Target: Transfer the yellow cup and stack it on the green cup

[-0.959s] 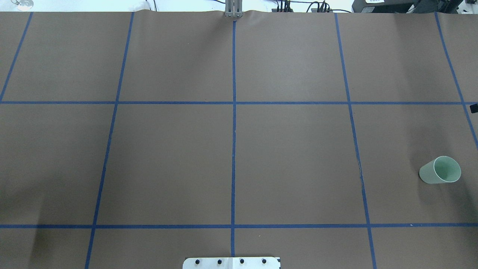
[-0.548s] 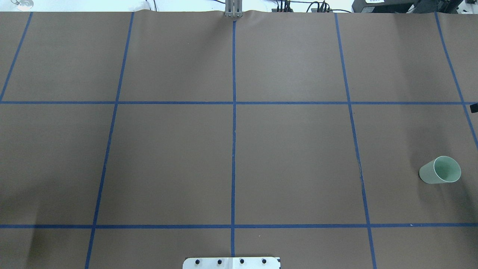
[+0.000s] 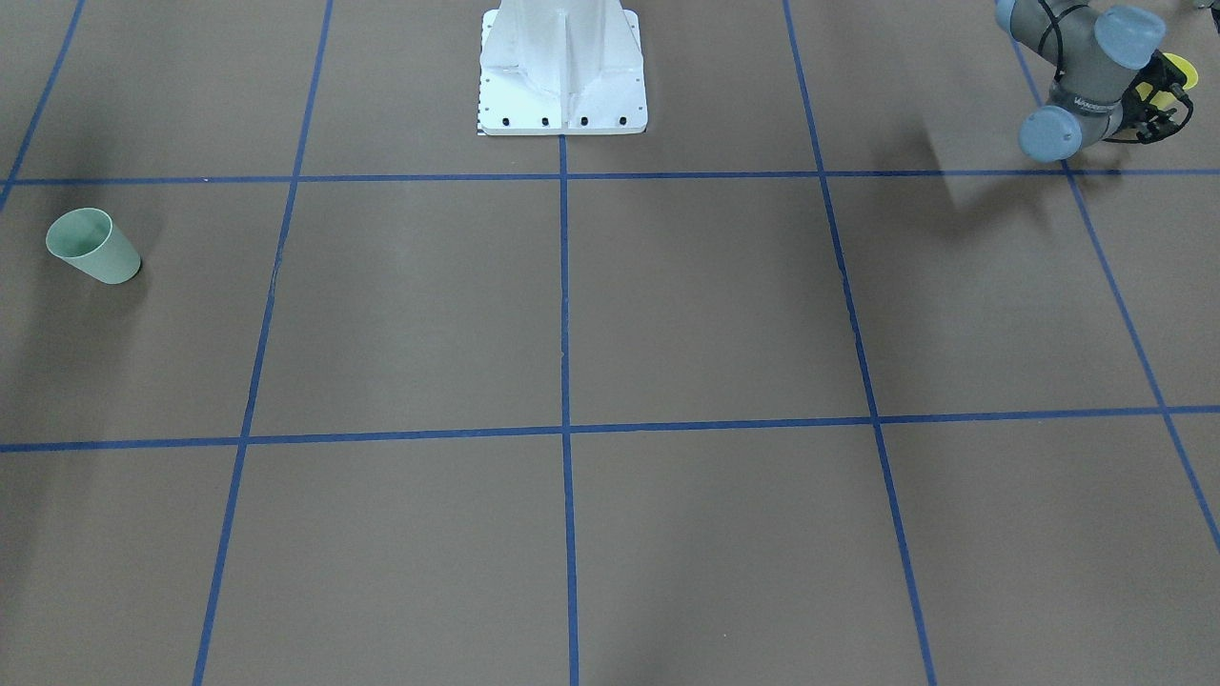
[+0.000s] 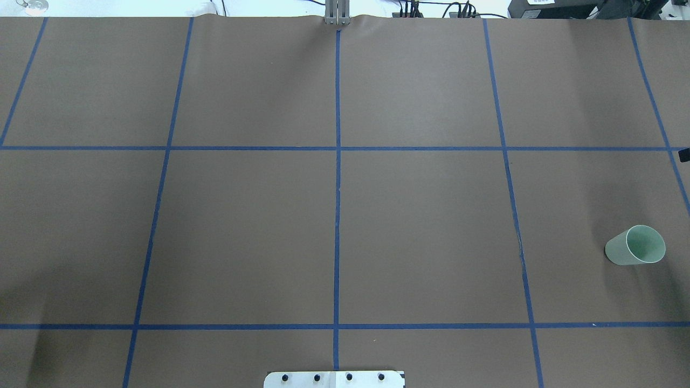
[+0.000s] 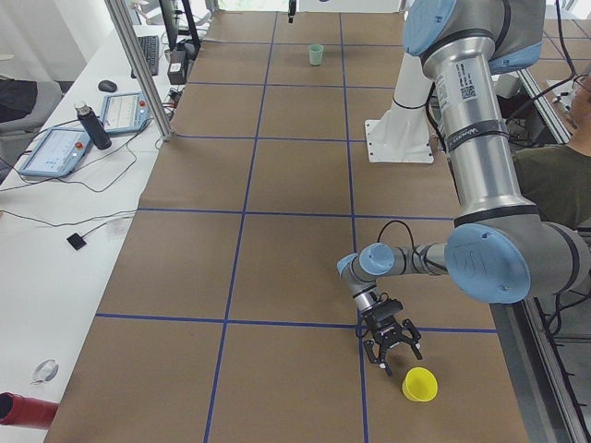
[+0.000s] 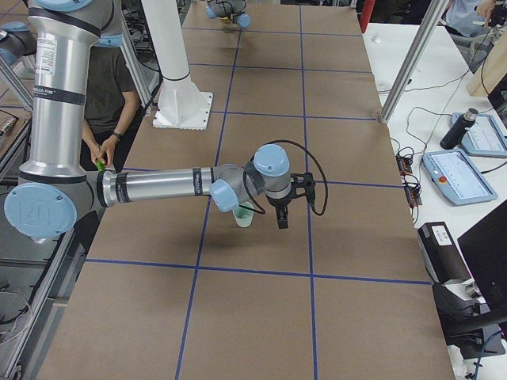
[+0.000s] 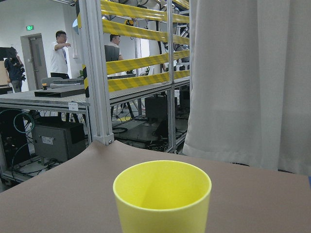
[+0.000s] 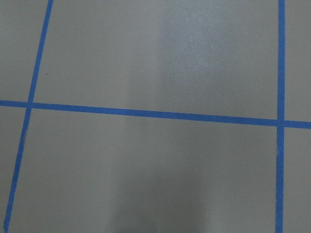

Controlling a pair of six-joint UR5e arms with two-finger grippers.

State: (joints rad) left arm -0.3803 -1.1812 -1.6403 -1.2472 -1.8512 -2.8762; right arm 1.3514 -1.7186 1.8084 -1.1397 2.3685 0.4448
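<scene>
The yellow cup [image 7: 163, 194] stands upright close in front of the left wrist camera. It also shows in the exterior left view [image 5: 419, 384] and the front-facing view [image 3: 1180, 69], near the table's left end. My left gripper [image 5: 395, 355] is open, low over the table, a short way from the cup and apart from it. The green cup [image 4: 635, 246] stands upright at the right end, also seen in the front-facing view [image 3: 92, 246]. My right gripper [image 6: 282, 218] hangs beside the green cup [image 6: 244, 215]; it is open.
Brown paper with a blue tape grid [image 4: 337, 215] covers the table. The white robot base [image 3: 562, 71] stands at the near middle edge. A side bench with tablets and a bottle [image 5: 88, 125] runs along the far side. A person [image 6: 107, 95] sits behind the robot.
In the overhead view the arm's shadow at the near left corner has slid slightly left. The green cup has not moved.
</scene>
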